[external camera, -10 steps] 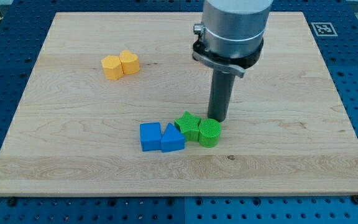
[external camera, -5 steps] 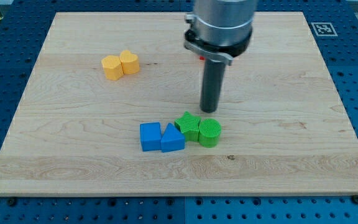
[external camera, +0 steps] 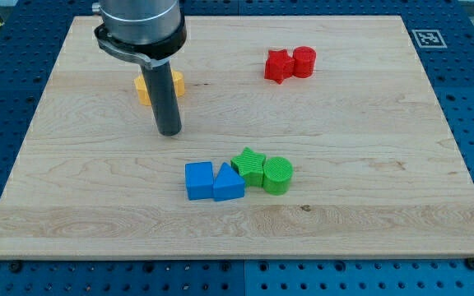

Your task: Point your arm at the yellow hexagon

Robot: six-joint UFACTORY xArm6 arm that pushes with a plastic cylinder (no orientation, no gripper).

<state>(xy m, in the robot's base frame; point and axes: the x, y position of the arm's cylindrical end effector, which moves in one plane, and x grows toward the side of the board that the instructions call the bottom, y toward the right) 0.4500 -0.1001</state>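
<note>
The yellow hexagon (external camera: pixel 141 90) sits on the wooden board (external camera: pixel 369 164) at the upper left, mostly hidden behind my rod; only its left edge shows. A yellow heart (external camera: pixel 178 82) touches it on the right, also largely hidden. My tip (external camera: pixel 169 131) rests on the board just below the two yellow blocks, a short way toward the view's bottom and right of the hexagon.
A red star (external camera: pixel 279 66) and a red cylinder (external camera: pixel 304 62) sit together at the upper right. A blue square (external camera: pixel 198 180), blue triangle (external camera: pixel 228 184), green star (external camera: pixel 249 165) and green cylinder (external camera: pixel 277 175) form a row at the lower centre.
My rod has swept from beside the green blocks up and to the left, to just below the yellow blocks. The red blocks are now uncovered. No block has moved.
</note>
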